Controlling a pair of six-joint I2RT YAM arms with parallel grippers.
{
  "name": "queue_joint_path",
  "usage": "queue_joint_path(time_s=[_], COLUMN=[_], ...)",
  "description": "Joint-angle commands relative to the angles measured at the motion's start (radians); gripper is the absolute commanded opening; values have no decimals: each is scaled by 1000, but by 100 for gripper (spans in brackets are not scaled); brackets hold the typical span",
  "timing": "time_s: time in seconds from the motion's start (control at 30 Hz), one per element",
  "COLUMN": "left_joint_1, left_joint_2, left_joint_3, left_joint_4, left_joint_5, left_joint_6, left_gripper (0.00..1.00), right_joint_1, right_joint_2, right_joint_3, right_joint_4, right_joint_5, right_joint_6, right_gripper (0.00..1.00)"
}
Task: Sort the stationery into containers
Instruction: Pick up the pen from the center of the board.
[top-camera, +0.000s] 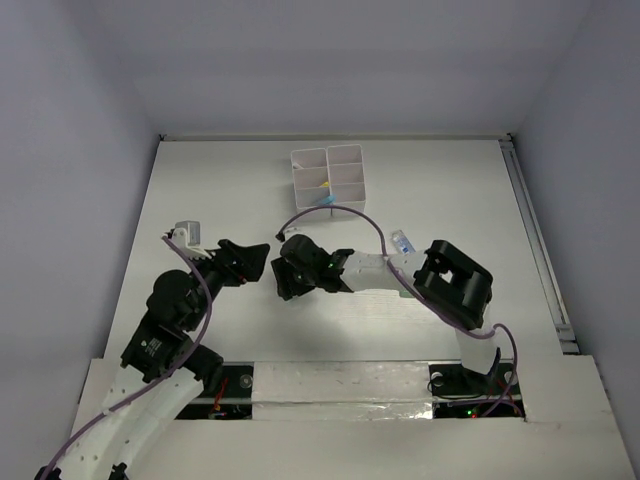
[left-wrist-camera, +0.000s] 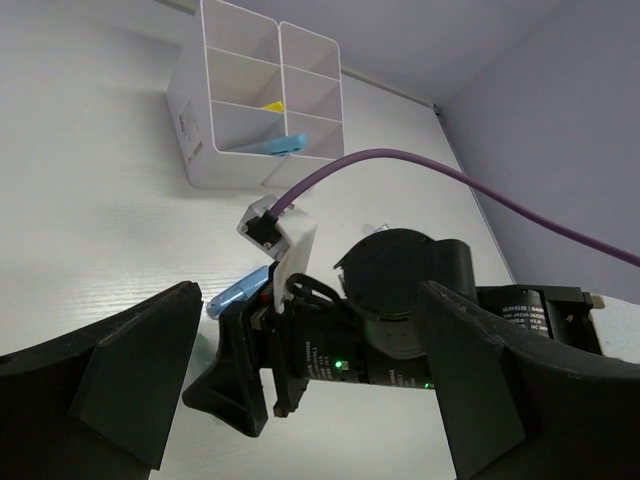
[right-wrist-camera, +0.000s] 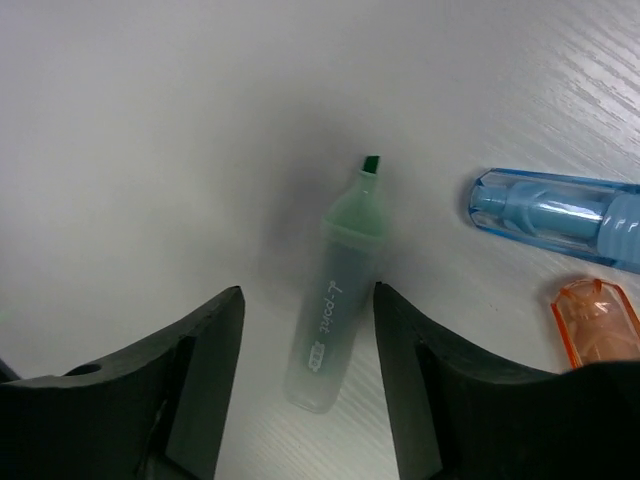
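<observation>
A pale-green marker, uncapped, lies flat on the white table between the open fingers of my right gripper, which is lowered around it without touching. A blue marker and an orange marker lie just to its right. The white six-compartment organizer stands at the far middle; in the left wrist view it holds a blue item and a yellow item. My left gripper is open and empty, pointing at the right gripper from higher up. The other stationery is hidden.
A small blue-labelled item lies by the right arm's forearm. A purple cable arcs over the right wrist. The two grippers look close from above, but the left is much higher.
</observation>
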Motion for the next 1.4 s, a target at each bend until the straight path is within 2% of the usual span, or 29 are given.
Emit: queue_joint_path(time_s=[0.0, 0.2, 0.23, 0.27, 0.33, 0.37, 0.47, 0.57, 0.7, 0.9, 1.07, 1.17, 1.23, 1.37], left_joint_1=[-4, -4, -4, -4, -4, -4, -4, -4, -4, -4, -4, -4, -4, -4], left_joint_2=[-34, -100, -105, -108, -105, -103, -103, -103, -111, -59, 36, 87, 125, 167], left_joint_3=[32, 93, 113, 122, 143, 147, 139, 118, 61, 22, -39, -91, -114, -111], left_joint_4=[39, 9, 1, -11, -22, -28, -33, -45, -66, -39, 70, 169, 228, 322], left_joint_5=[19, -43, -49, -53, -57, -55, -43, -23, 8, 63, 158, 183, 195, 189], left_joint_6=[32, 68, 76, 87, 88, 85, 73, 50, 10, -45, -71, -82, -86, -86], left_gripper=[86, 85, 85, 85, 85, 85, 84, 79, 66, 63, 59, 61, 66, 70], right_joint_1=[23, 64, 64, 75, 75, 84, 84, 84, 63, -26, -46, -46, -46, -46], right_joint_2=[42, 96, 102, 113, 122, 122, 93, 4, -108, -276, -355, -389, -401, -416], right_joint_3=[69, 129, 133, 143, 149, 152, 140, 92, 74, 78, 75, 51, 40, 14], right_joint_4=[-113, -181, -187, -198, -202, -201, -175, -66, 18, 97, 153, 205, 229, 259], right_joint_5=[135, 267, 276, 288, 298, 307, 321, 328, 328, 229, 137, 72, 51, 26], right_joint_6=[-17, -18, -18, -18, -18, -18, -17, -30, -63, -113, -107, -80, -58, -37], right_gripper=[59, 47, 42, 33, 26, 19, 14, 9, 7, 8, 8, 8, 8, 8])
